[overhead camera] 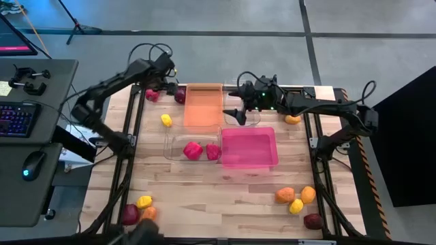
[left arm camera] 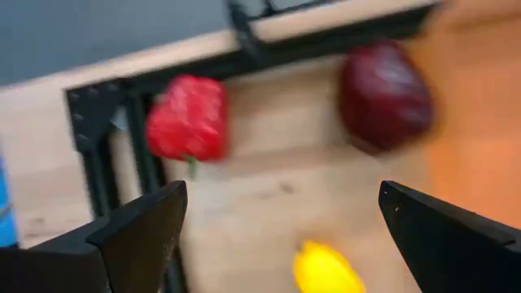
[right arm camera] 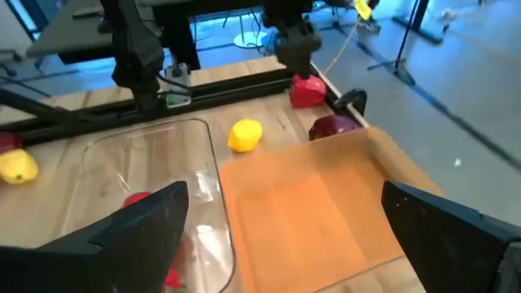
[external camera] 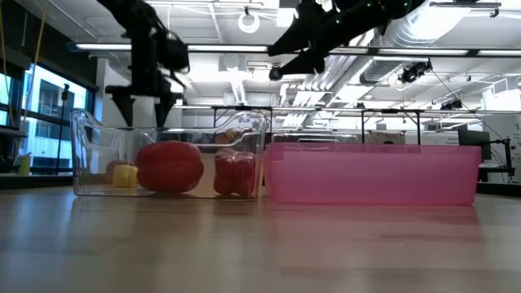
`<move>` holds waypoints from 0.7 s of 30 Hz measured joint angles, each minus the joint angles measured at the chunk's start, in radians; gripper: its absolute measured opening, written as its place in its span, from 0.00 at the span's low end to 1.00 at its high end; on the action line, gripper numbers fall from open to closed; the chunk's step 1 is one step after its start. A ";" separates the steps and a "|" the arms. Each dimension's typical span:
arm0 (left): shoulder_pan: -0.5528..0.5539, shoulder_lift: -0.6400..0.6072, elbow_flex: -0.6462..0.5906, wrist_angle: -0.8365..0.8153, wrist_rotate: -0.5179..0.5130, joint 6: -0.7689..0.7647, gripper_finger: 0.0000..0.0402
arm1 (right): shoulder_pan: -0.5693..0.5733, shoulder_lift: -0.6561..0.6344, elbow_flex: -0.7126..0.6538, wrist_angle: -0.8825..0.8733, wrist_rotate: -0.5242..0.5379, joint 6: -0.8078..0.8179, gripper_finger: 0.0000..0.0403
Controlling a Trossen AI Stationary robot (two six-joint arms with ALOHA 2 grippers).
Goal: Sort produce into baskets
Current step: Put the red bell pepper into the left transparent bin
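Note:
My left gripper (overhead camera: 163, 85) is open and empty above the far left of the table, over a red pepper (left arm camera: 188, 119), a dark maroon piece (left arm camera: 383, 96) and a yellow piece (left arm camera: 326, 268) lying on the wood. My right gripper (overhead camera: 235, 112) is open and empty above the far clear bin (overhead camera: 248, 112), next to the orange bin (overhead camera: 203, 105). Two red peppers (overhead camera: 201, 150) lie in the near clear bin (overhead camera: 176, 144). The pink bin (overhead camera: 248, 148) stands to its right.
Loose pieces lie at the near left (overhead camera: 139, 209) and near right (overhead camera: 296, 199) of the table, and one orange piece (overhead camera: 292, 120) at the far right. A desk with a keyboard (overhead camera: 17, 119) and a mouse stands to the left of the table.

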 joint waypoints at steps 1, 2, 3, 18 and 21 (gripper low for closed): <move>0.019 0.031 0.008 0.000 -0.020 0.007 0.97 | -0.001 0.000 0.000 -0.004 -0.002 0.019 0.99; 0.037 0.062 0.019 -0.007 -0.031 0.008 0.97 | -0.001 0.000 0.000 -0.008 -0.003 0.037 0.99; 0.055 0.091 0.031 -0.010 -0.035 0.008 0.97 | -0.001 0.000 0.000 -0.013 -0.003 0.053 0.99; 0.207 0.383 0.136 -0.049 -0.010 0.022 0.97 | 0.057 0.000 -0.001 -0.242 -0.020 0.220 0.99; 0.211 0.402 0.139 -0.036 -0.044 0.016 0.97 | 0.082 0.000 -0.001 -0.241 -0.020 0.220 0.99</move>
